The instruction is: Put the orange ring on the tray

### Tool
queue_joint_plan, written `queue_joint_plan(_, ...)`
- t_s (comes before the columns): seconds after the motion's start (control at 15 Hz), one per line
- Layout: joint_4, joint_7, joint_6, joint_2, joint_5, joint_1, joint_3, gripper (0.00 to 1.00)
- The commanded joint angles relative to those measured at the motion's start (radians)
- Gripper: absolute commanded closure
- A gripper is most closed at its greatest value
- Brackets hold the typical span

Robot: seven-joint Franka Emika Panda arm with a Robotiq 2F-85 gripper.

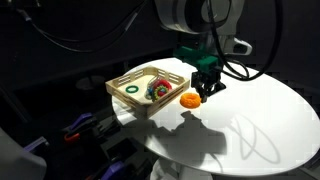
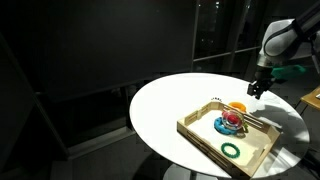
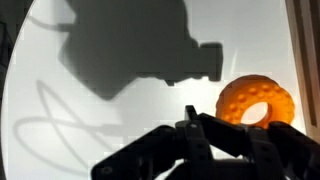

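Note:
The orange ring (image 1: 189, 99) lies flat on the white round table, just outside the light-wood tray (image 1: 135, 103). Both exterior views show it (image 2: 237, 106) against the tray's side (image 2: 205, 134). My gripper (image 1: 207, 88) hangs just above the table beside the ring, apart from it (image 2: 258, 90). In the wrist view the ring (image 3: 257, 101) lies to the right of my fingers (image 3: 190, 116), which meet in the middle, shut and empty. A strip of the tray (image 3: 306, 60) shows at the right edge.
In the tray lie a green ring (image 1: 131, 89) (image 2: 231, 150) and a red ring on a coloured toy (image 1: 160, 88) (image 2: 230, 123). The table (image 1: 260, 120) is round, with dark surroundings beyond its edge.

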Motion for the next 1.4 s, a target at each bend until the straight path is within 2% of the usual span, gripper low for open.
queue_joint_plan(0.0,-0.008,0.023,-0.034,-0.056,0.008,0.004,0.013,0.70)
queue_joint_plan(0.13,-0.005,0.030,-0.035,-0.059,0.006,0.006,0.015,0.67)
queue_joint_plan(0.67,0.008,0.039,-0.030,-0.023,0.014,0.002,0.018,0.04)
queue_joint_plan(0.8,0.009,0.043,-0.028,-0.007,0.016,0.002,0.019,0.00)
queue_joint_plan(1.33,0.027,0.069,-0.015,0.063,0.016,0.012,0.024,0.00)
